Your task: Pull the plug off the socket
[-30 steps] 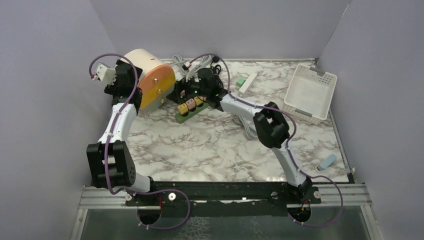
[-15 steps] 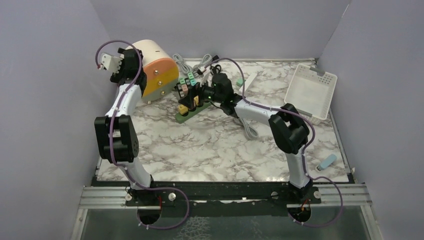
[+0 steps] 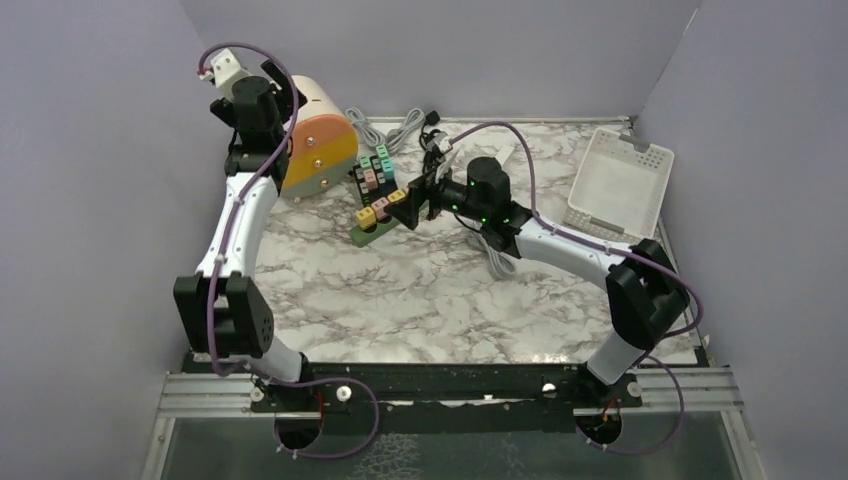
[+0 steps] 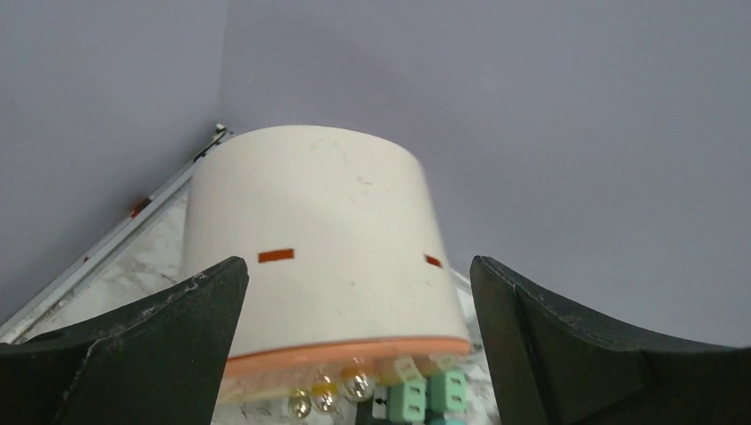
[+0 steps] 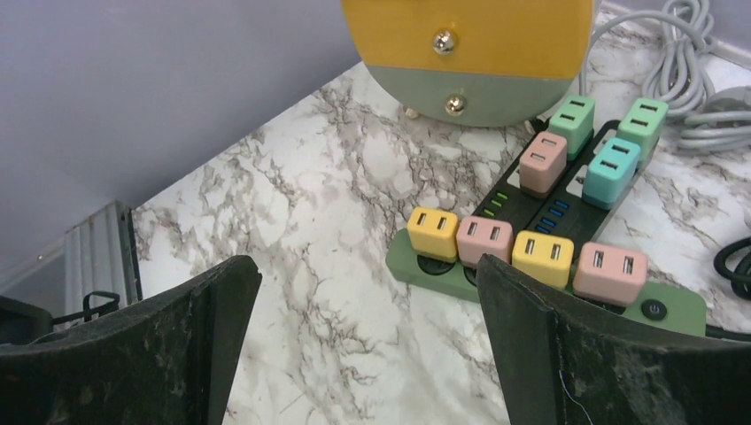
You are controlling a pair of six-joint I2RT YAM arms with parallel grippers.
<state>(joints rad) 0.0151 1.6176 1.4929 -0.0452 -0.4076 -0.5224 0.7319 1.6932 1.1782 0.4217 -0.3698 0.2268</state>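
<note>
A green power strip [image 3: 372,226] lies at the table's back left, with yellow and pink plugs in it [image 5: 433,233]. A black strip [image 3: 375,176] beside it holds teal and pink plugs [image 5: 611,171]. My right gripper [image 3: 411,202] is open and empty, just right of the green strip, apart from it; in the right wrist view [image 5: 363,345] the plugs sit ahead and to the right. My left gripper [image 3: 266,122] is open and empty, raised above the white and orange drum [image 4: 310,239].
The drum [image 3: 315,150] lies on its side against the black strip. Grey and black cables [image 3: 400,125] are coiled behind the strips. A white basket [image 3: 620,185] stands at the back right. A blue USB stick [image 3: 655,323] lies at the front right. Walls close in left, back and right.
My right gripper has drawn back to the right, away from the strips, with nothing in it. My left gripper has risen and moved back above the drum.
</note>
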